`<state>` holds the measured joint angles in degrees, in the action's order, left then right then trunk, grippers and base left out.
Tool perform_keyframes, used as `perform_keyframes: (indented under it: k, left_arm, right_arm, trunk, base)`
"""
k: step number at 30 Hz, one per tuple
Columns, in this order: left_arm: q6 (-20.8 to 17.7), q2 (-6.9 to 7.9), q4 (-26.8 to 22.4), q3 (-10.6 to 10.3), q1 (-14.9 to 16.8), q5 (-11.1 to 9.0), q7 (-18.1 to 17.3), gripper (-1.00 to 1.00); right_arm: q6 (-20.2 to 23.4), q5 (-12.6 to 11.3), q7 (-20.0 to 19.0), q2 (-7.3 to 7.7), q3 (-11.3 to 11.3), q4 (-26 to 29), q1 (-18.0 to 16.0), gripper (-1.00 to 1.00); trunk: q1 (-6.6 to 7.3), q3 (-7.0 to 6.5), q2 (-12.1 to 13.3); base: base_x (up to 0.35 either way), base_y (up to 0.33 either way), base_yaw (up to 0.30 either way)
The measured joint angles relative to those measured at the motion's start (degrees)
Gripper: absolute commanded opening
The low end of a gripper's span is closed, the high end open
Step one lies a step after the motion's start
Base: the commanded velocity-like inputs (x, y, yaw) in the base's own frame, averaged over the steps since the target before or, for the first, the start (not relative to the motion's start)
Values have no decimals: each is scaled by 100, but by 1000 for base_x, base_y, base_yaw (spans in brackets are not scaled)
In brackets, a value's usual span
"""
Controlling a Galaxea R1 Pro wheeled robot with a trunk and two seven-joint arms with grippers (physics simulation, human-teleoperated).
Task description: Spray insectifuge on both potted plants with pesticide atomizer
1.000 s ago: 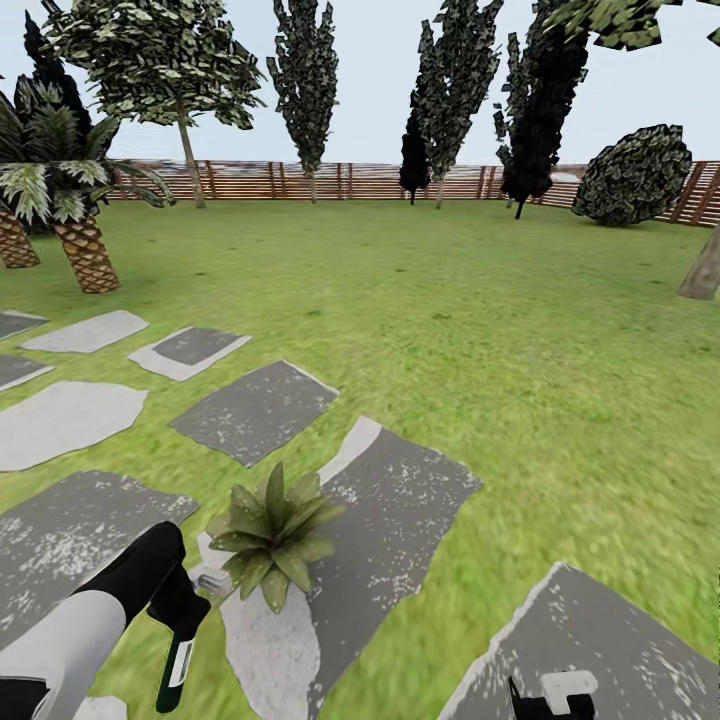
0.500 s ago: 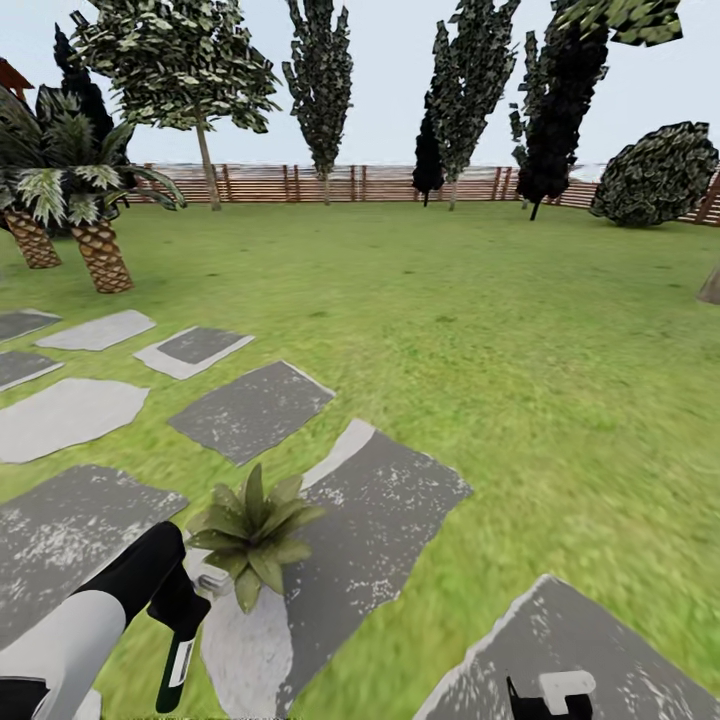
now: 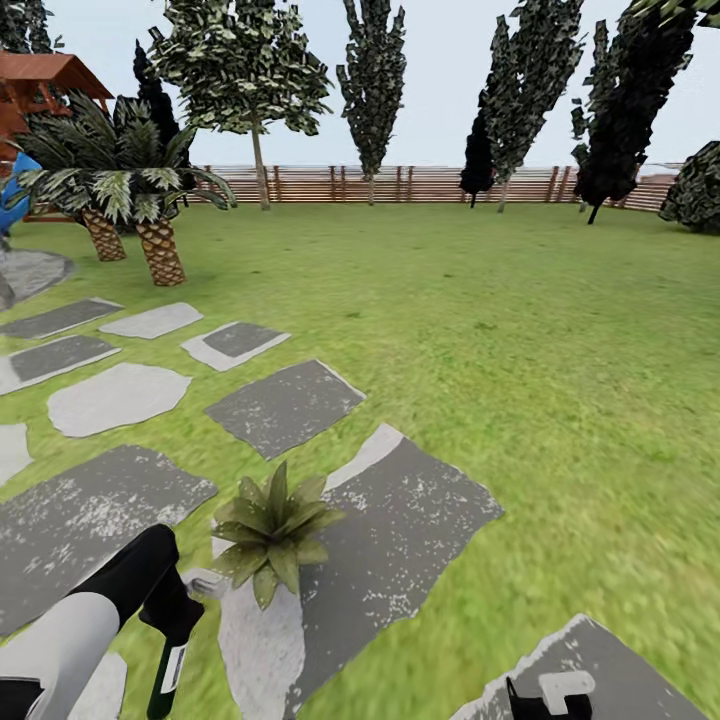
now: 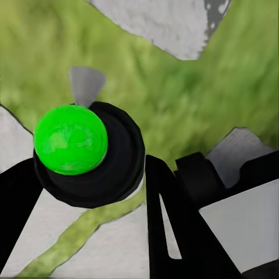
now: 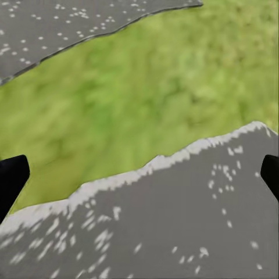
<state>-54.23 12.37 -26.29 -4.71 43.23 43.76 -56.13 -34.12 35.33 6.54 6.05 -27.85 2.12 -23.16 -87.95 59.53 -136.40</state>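
Observation:
One potted plant (image 3: 272,528), a small rosette of pointed green leaves, stands on a stepping stone (image 3: 400,540) low in the head view; its pot is hidden under the leaves. My left gripper (image 3: 168,603) is shut on the pesticide atomizer (image 3: 166,665), a dark green bottle with a white label hanging below a black head. Its grey nozzle (image 3: 205,581) points at the plant from close by. In the left wrist view the atomizer (image 4: 71,139) shows a bright green cap inside a black ring between my left gripper's (image 4: 93,192) fingers. My right gripper (image 5: 139,177) hangs open over a grey stone.
Grey and pale stepping stones (image 3: 285,405) run across the lawn to the left. Two short palms (image 3: 150,215) stand at the far left, behind them a red-roofed structure (image 3: 45,80). A brown slatted fence (image 3: 400,184) and tall trees close the back. Open lawn (image 3: 560,360) lies on the right.
The whole head view has swung left: palms and fence slid rightward and the red-roofed structure came into sight. The left arm with the atomizer keeps its place beside the plant.

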Motion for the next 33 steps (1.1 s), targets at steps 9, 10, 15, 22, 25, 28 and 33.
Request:
perform_keyframes:
  k: [9,10,15,22,25,28,33]
  left_arm:
    - [4,-19,4,16,-1,-5,-1,-100]
    - [2,-33,4,17,-1,-12,-1,-100]
    - [5,-54,-17,15,-1,-7,0,-100]
    - [7,-62,-22,15,-1,-5,0,-100]
    - [5,-55,-24,15,-3,-8,0,-100]
    - [4,-53,-26,15,-3,-10,0,-100]
    - [4,-46,-51,16,-3,-9,0,-100]
  right_arm:
    - [-1,1,-1,8,1,7,0,100]
    - [-2,1,1,9,1,5,0,100]
    - [-2,1,-2,1,1,0,0,100]
    - [-2,0,-1,0,0,0,0,100]
    - [-1,1,1,-6,8,-1,-1,100]
    - [-1,1,-2,-8,8,-2,-1,100]
    - [-1,1,0,-9,9,-2,-1,100]
  trunk:
    - [2,0,0]
    - [2,0,0]
    - [2,0,0]
    - [2,0,0]
    - [0,0,0]
    - [-1,0,0]
    - [0,0,0]
  base:
    - [84,-63,135]
    - [203,-211,0]
    - [200,-214,0]
    - [163,-234,2]
    - [-1,-268,178]
    - [-53,-272,265]
    - [-3,-272,276]
